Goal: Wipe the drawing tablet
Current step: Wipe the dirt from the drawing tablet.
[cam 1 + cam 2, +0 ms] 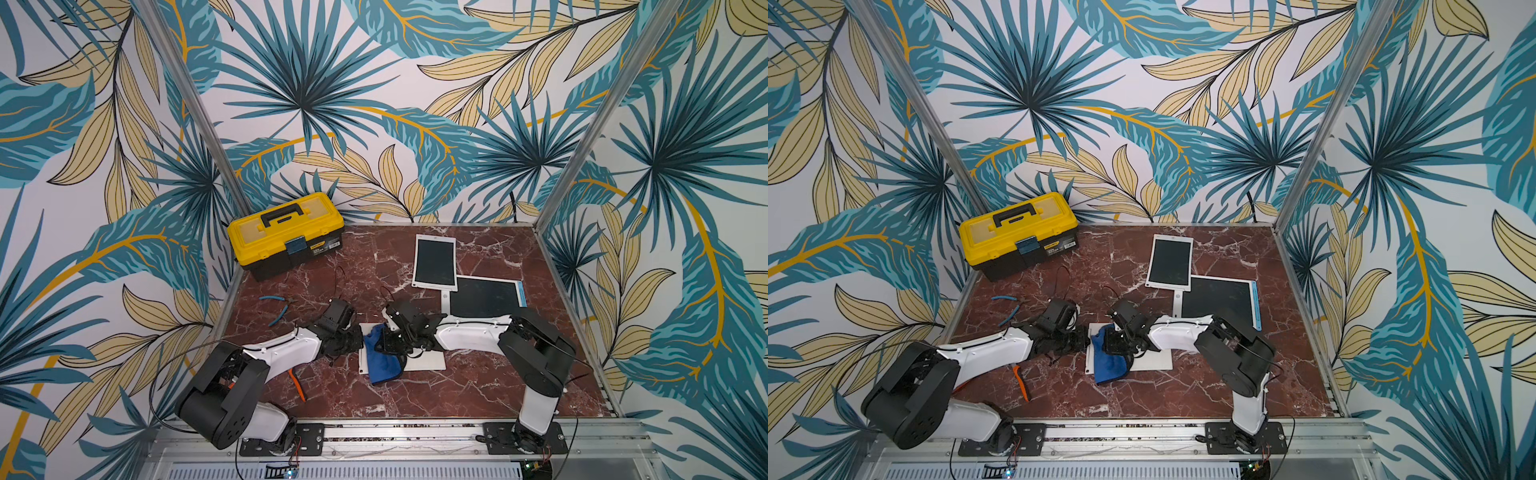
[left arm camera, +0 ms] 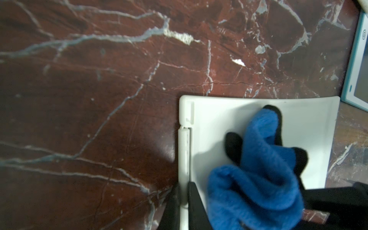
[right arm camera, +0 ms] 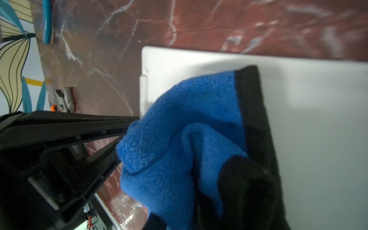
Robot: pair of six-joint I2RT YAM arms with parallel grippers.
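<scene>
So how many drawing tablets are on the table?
3: white dark-screened tablet at the back, blue-edged tablet beside it, white tablet up front, partly under the blue cloth.

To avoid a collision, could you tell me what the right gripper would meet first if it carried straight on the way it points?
The right gripper, shut on the blue cloth, seems to point steeply down, so it would likely meet the white tablet right beneath the cloth first.

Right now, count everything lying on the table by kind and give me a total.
Drawing tablets: 3
Toolbox: 1
Cloth: 1
Hand tools, one blue-handled, one orange-handled: 2
Total: 7
</scene>
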